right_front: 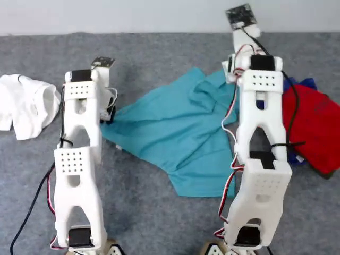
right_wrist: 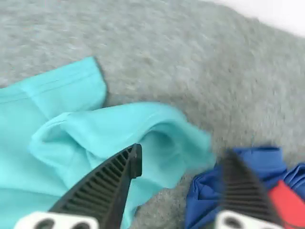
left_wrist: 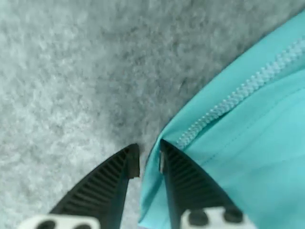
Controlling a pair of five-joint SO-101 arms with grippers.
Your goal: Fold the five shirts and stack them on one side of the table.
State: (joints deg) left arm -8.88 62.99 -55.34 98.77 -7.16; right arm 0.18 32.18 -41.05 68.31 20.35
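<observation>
No readable text, labels, numbers or signs on anything in view.

A plain teal shirt is seen, its hem stitched in a paler thread of the same hue. A white shirt, a red shirt and a royal-blue shirt are each shown without any print. The table is covered in mottled grey felt. The left arm and right arm are finished in white, with dotted panels, and are strung with red, black and white wires. The left gripper and right gripper are fitted with black, ribbed fingers.
</observation>
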